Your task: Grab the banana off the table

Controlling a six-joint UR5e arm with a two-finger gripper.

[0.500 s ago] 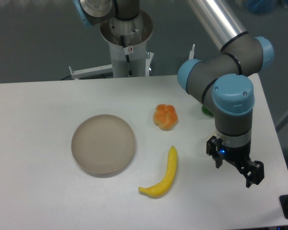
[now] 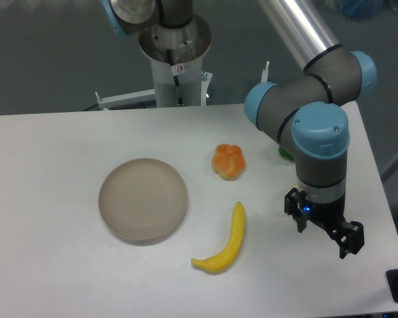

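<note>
Banana (image 2: 226, 243) on table (image 2: 53, 265), gripper (image 2: 324, 228) beside, apart

Arm reaches in from the upper right, elbow bent, wrist pointing down at a slant. Gripper (image 2: 324, 229) hangs low at the right side, fingers (image 2: 294, 211) spread apart, holding nothing. Blue light lit on wrist.

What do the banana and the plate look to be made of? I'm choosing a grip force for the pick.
The banana looks like smooth moulded plastic or rubber: even bright yellow, faint sheen, no spots, so likely a toy. The plate looks matte beige-grey, perhaps plastic or ceramic; it shows no glare, and the picture cannot settle which. The gripper touches neither.
</note>
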